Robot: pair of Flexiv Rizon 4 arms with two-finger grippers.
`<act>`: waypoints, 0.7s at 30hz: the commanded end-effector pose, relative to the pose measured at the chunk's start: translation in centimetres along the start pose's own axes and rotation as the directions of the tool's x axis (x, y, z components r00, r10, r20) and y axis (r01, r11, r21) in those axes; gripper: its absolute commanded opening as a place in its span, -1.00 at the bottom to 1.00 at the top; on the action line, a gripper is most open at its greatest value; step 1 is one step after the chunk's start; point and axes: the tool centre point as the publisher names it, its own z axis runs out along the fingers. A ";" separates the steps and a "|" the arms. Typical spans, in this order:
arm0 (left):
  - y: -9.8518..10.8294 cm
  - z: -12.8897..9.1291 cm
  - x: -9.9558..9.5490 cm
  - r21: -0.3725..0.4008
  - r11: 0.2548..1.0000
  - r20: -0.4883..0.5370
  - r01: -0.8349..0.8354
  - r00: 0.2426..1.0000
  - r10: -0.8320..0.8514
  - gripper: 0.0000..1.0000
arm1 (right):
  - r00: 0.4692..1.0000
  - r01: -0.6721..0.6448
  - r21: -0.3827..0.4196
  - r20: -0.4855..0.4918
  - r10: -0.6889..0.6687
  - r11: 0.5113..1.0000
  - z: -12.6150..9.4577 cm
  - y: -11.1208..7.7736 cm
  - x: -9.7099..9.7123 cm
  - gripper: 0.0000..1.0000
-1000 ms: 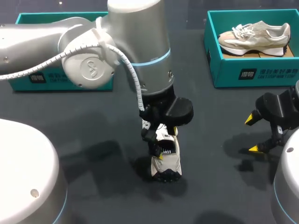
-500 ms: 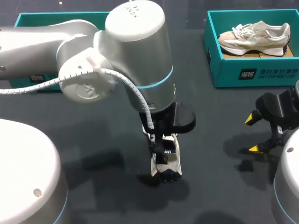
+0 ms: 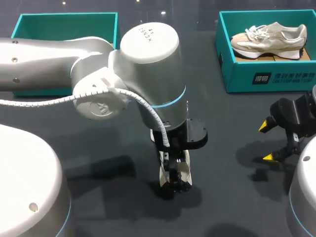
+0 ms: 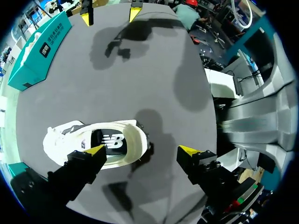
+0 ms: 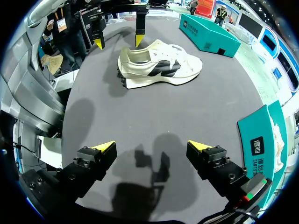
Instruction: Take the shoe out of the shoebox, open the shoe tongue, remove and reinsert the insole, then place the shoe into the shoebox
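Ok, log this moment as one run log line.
shoe on table | left gripper: fingers open above its heel | right gripper: fingers open, away from shoe

The shoe (image 5: 161, 65) lies on the desk (image 3: 98, 148) near its middle, heel toward the robot. The left end effector (image 4: 142, 150) stands over the heel. The right end effector (image 3: 266, 142) is well apart, to the right. Behind, the left shoebox (image 3: 64, 22) sits far left. The right shoebox (image 3: 266, 76) sits far right, with a second shoe (image 3: 269, 37) in it.
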 end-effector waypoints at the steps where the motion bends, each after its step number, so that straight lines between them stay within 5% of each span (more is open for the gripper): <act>1: -1.0 1.9 -0.1 -0.018 0.999 0.006 0.027 1.000 -0.027 1.00 | 1.000 -0.001 0.003 0.003 0.001 1.000 0.0 0.0 0.2 1.00; 21: -0.9 6.2 0.5 -0.057 0.989 0.060 0.134 0.990 -0.131 0.92 | 1.000 -0.001 0.003 0.003 0.001 1.000 0.0 0.0 0.2 1.00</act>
